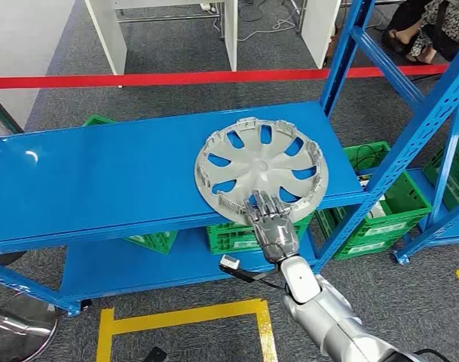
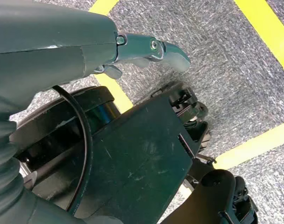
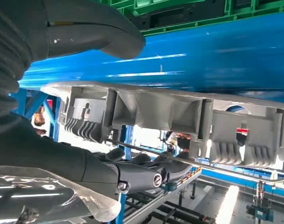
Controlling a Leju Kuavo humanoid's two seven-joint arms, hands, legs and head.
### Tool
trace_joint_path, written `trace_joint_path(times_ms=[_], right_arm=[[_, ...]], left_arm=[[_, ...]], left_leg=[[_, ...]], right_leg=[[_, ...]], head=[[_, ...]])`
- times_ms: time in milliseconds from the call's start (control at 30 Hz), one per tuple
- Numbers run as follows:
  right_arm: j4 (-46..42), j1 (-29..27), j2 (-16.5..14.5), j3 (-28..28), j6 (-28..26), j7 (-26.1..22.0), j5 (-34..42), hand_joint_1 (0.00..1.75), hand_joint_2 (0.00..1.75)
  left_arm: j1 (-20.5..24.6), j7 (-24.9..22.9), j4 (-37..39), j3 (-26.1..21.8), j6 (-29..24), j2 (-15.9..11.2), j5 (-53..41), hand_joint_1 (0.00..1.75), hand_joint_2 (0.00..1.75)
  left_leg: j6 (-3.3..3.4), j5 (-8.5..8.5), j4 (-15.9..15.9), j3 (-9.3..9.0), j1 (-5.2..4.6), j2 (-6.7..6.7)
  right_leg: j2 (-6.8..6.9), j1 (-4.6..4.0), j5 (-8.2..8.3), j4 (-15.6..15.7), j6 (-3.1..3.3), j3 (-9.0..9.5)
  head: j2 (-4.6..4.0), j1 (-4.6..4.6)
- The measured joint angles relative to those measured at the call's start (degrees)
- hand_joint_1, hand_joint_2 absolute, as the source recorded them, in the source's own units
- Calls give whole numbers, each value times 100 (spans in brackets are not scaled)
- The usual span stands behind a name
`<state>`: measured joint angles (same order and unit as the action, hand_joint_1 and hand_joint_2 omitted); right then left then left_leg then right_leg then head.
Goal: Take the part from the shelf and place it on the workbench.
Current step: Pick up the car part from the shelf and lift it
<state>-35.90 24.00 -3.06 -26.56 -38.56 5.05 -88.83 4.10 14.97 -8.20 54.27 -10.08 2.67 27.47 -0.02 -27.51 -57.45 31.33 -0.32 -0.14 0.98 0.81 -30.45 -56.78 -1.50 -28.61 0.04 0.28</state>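
The right hand (image 1: 274, 223) lies flat on the near rim of the silver wheel cover (image 1: 261, 170), fingers spread over its top edge; in the right wrist view the thumb (image 3: 98, 32) sits on one side of the rim and the darker fingers (image 3: 140, 170) on the other, but they are apart and not yet pinching it. The wheel cover rests face down on the blue shelf (image 1: 102, 173), its near edge overhanging the shelf's front lip. That overhang is the risk: if the hand presses down or drags before the fingers close, the thin ribbed rim could tip or slide off the lip and drop toward the green crates (image 1: 386, 204) below. A one-sided grip on so wide and light a disc would also let it swing — it might catch the blue upright (image 1: 352, 45) nearby. The left hand (image 2: 147, 49) hangs over grey carpet (image 2: 218, 60) with yellow floor tape (image 2: 263, 32), fingers straight and holding nothing. A lower blue shelf that could receive the part is in sight. Beyond the shelf run a red barrier tape (image 1: 158, 78) and white furniture legs (image 1: 107, 34); a person (image 1: 426, 26) sits at the far corner.
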Motion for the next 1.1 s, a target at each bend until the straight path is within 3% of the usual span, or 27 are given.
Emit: trace_joint_path(times_ms=[67, 100, 200, 233, 533, 1100], right_arm=[[21, 2, -20, 0, -1, 4, -4, 0, 175], [35, 5, -38, -1, -1, 18, -13, 26, 175], [56, 15, -77, -2, -2, 82, -51, 157, 175], [57, 18, -80, -2, -2, 112, -64, 175, 175], [175, 179, -114, -17, -2, 578, -122, 175, 175], [274, 283, -102, -263, -2, 1002, -127, 175, 175]], left_arm=[[0, -1, 0, 1, 0, -1, -3, 0, 175], [0, -2, 0, 2, 0, -1, -11, 0, 175], [-1, -4, 0, 4, 0, 0, -33, 0, 175], [-1, -4, 0, 4, 0, 0, -33, 0, 175], [-1, -4, 0, 9, 0, 7, -33, 0, 175], [1, -4, 0, 9, 48, 20, 4, 0, 175]], left_leg=[[0, 0, 0, 0, 0, 0], [0, 0, 0, 0, 0, 0], [0, 0, 0, 0, 0, 0], [0, 0, 0, 0, 0, 0], [0, 0, 0, 0, 0, 0], [0, 0, 0, 0, 0, -1]], right_leg=[[0, 0, 0, 0, 0, 0], [0, 0, 0, 0, 0, 0], [0, 0, 0, 0, 0, 1], [0, 0, 0, 0, 0, 1], [0, 0, 0, -1, 0, 0], [-1, 0, 0, -1, 0, -2]], head=[[0, 1], [0, 1], [0, 0], [0, 0], [0, 0], [0, 0]])
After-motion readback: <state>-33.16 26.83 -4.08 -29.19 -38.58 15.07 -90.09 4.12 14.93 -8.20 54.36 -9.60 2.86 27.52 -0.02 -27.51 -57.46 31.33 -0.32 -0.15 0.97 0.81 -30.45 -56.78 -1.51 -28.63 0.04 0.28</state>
